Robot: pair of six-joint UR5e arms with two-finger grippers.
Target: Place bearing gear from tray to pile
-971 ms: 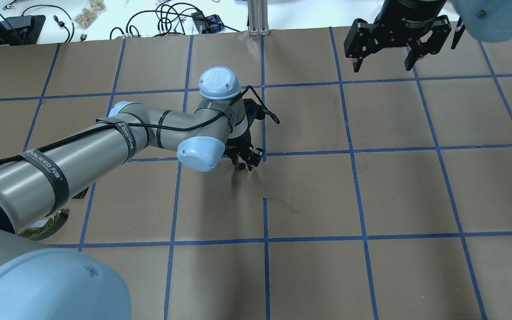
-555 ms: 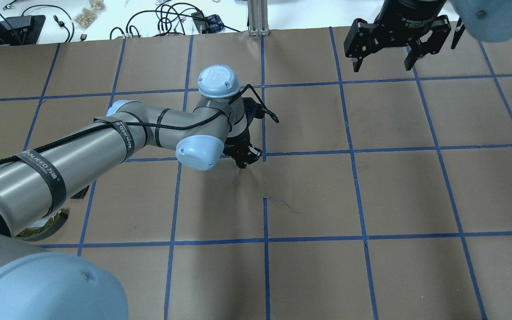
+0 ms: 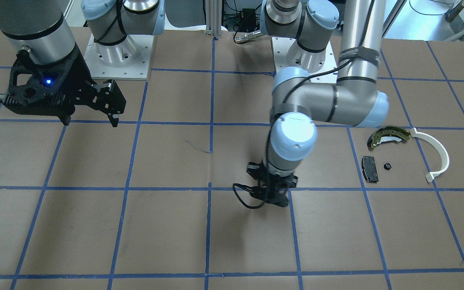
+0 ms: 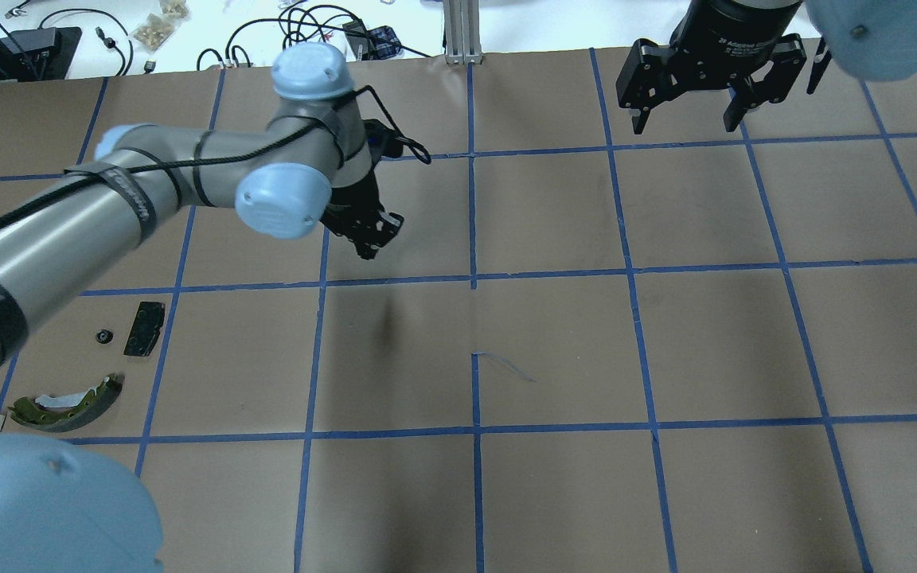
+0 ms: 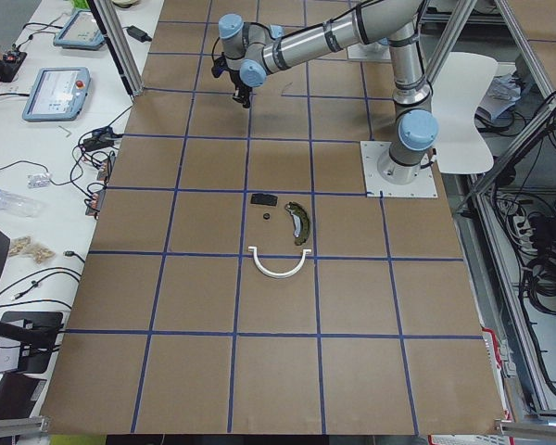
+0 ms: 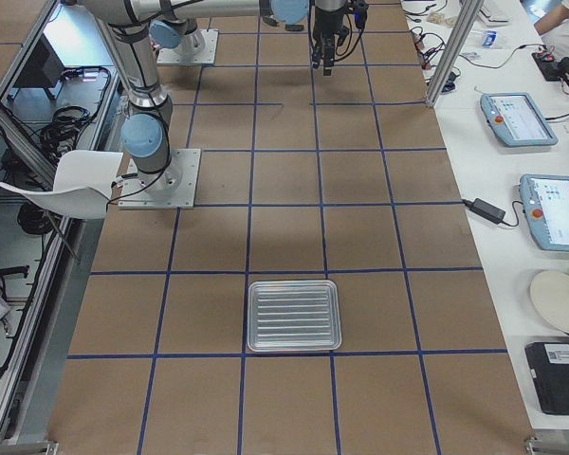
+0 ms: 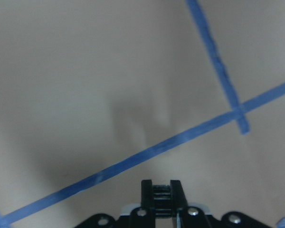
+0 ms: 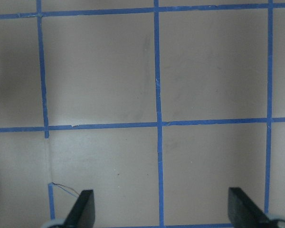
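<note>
One left gripper (image 4: 371,243), one right gripper (image 4: 684,119), one tray (image 6: 294,316), one brake shoe (image 3: 389,131), one white arc (image 3: 444,155), one black pad (image 3: 369,169), one loose bearing gear (image 3: 386,166), one gripped bearing gear (image 7: 162,195)

Looks down on the brown paper table (image 7: 61,57), blurred throughout. Crossed by 2 blue tape lines (image 7: 147,152): 1 long, running from the lower left corner up to the right edge; 1 shorter, coming down from the top edge, meeting the long one near the right side and ending just past the crossing. Soft grey shadow (image 7: 137,123) on the paper above the long line, near the middle. At the bottom centre, left gripper (image 7: 161,183) with 2 black fingers (image 7: 147,192) drawn close, pinching a small dark ribbed bearing gear (image 7: 162,197). Nothing else resting on the paper here.
</note>
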